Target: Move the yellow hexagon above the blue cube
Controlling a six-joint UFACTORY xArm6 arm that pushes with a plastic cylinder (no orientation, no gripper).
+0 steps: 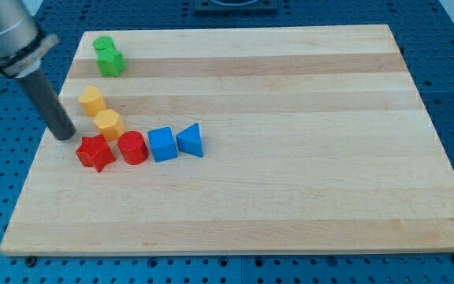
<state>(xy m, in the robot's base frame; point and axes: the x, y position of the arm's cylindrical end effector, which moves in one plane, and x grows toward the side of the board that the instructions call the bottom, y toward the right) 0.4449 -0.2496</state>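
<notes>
The yellow hexagon lies on the wooden board at the view's left, just above the red star and red cylinder. The blue cube sits to the hexagon's lower right, next to the red cylinder. My tip rests on the board a short way left of the hexagon, slightly lower, with a gap between them. A second yellow block sits above and left of the hexagon.
A blue triangular block touches the blue cube's right side. Two green blocks sit near the board's top left corner. The board's left edge runs close to my tip.
</notes>
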